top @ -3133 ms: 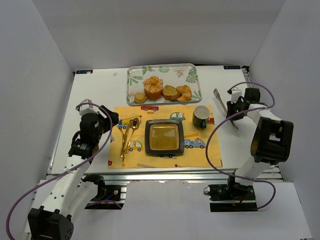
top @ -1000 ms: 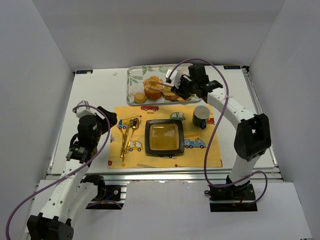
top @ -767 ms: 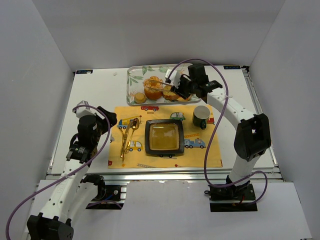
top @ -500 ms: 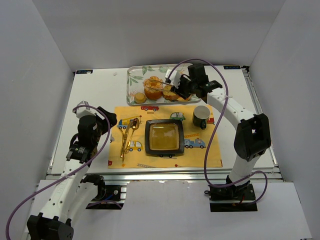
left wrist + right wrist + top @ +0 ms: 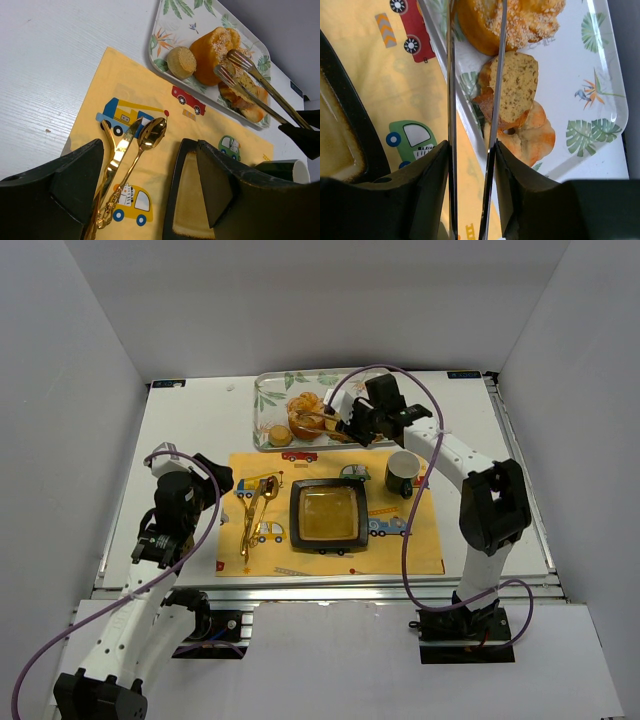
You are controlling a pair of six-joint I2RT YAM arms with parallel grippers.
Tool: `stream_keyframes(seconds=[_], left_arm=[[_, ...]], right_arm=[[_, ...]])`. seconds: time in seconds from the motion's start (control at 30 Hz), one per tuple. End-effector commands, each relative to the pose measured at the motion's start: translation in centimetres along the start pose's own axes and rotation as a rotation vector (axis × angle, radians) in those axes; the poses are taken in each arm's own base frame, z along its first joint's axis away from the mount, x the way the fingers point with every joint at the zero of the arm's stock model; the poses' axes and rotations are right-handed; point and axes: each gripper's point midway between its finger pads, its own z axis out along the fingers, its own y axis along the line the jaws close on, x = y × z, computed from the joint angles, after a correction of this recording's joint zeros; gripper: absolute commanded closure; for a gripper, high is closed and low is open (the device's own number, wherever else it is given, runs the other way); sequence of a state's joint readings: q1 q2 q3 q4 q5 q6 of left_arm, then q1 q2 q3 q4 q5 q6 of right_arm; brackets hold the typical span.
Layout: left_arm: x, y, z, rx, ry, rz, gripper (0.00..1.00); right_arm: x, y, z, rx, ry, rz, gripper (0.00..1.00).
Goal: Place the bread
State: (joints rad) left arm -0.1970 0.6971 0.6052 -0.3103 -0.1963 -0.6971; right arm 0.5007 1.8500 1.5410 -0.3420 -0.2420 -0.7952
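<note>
My right gripper [image 5: 470, 150] clamps the tongs [image 5: 260, 92], whose tips sit by the bun [image 5: 210, 47] on the tray [image 5: 375, 390], seemingly not pinching yet. I should straddle it squarely, squeeze gently and lift straight. My left gripper [image 5: 150, 185] hangs spread wide.

Light bright, white and even, coming from overhead; the pale walls [image 5: 300, 300] bounce it back. Shadows short and soft, one hugging the bread [image 5: 515, 90] below the tongs [image 5: 451, 100]. Bright streaks run down the tongs out ahead of the right gripper [image 5: 352, 425]. Glare on the gold spoon [image 5: 151, 134] just ahead of the left gripper [image 5: 150, 165]. In both wrist views the near fingers [image 5: 427, 190] are dark and out of focus; things beyond them are sharp. Top view crisp, its walls slanting outward at the edges.
</note>
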Motion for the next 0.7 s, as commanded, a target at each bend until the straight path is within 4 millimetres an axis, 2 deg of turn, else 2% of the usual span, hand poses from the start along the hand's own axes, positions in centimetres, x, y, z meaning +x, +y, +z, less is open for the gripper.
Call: stream_keyframes(seconds=[0.0,0.2,0.37,0.67], left_arm=[[-0.8,-0.1,-0.4,0.000,-0.027,-0.010,0.16],[-0.9,-0.2,-0.4,0.005,-0.028,-0.011,0.16],[-1.0,-0.3,-0.4,0.005,-0.031,-0.010,0.16],[-1.1,-0.4,-0.4,0.005,-0.031,-0.008,0.16]], right_arm=[[-0.9,-1.3,-0.4,0.046,-0.010,-0.024,0.54],[-0.8,-1.9,-0.4,0.085,-0.011,-0.028,0.54],[-1.9,-2.3,-1.4,0.117,-0.055,-0.044,0.54],[0.1,-1.5,0.3,0.074,0.021,-0.038,0.58]])
